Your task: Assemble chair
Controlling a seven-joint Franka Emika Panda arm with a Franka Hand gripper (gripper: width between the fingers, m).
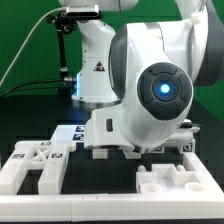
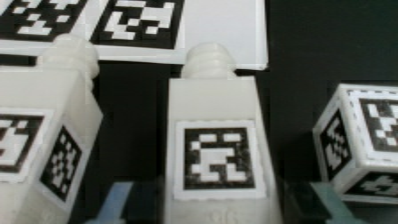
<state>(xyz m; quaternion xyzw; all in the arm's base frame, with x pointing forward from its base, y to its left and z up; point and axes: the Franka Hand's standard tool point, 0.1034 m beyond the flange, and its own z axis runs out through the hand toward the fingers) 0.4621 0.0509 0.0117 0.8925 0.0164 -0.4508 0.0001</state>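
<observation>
Bars (image 2: 217, 130) of matte white plastic, blocky, tagged.

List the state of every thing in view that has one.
pincer: partly closed, one finger on each side of the middle bar, clamped on it.
middle bar: lying tag up, gripped.
left piece: loose, apart from the middle bar.
right block: loose, apart from the middle bar, tags on three faces.
marker board: flat, tags up.
</observation>
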